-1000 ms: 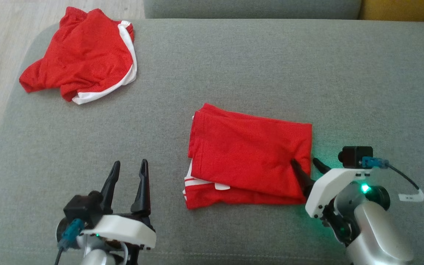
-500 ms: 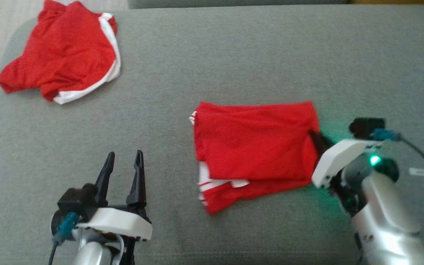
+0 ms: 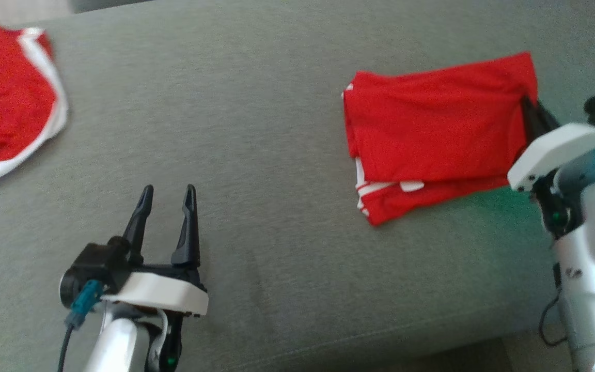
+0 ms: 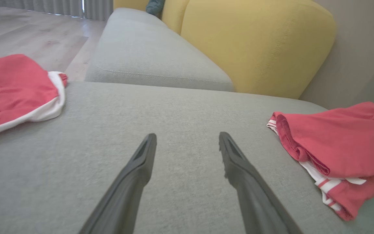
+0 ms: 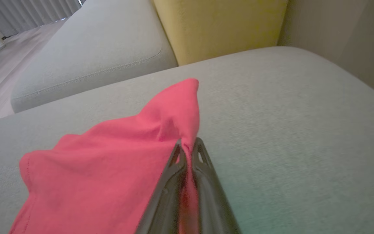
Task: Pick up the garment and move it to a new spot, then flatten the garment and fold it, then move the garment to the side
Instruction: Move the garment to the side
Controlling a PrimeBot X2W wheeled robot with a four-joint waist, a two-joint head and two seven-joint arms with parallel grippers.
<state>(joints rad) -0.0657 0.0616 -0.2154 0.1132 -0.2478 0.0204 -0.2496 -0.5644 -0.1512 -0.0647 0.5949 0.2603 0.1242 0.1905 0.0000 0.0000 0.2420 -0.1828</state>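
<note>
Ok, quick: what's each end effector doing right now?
Left end effector: open, holding nothing.
Right end effector: shut on the folded garment, at its edge.

1. I see a wide grey sofa seat (image 3: pixel 277 103) in a fine woven fabric, and it lies under the whole work area
2. Behind it there is a second grey cushion (image 4: pixel 148 55) with a seam along its front edge, touching the seat
3. A yellow backrest (image 4: pixel 255 45), thick and rounded, stands just beside that cushion
4. On the far side a pale wooden floor (image 4: pixel 28 29) runs up to grey curtains (image 4: pixel 60 7)
5. A plain beige wall (image 4: pixel 352 58) rises behind the yellow backrest, and the light is soft and even
</note>
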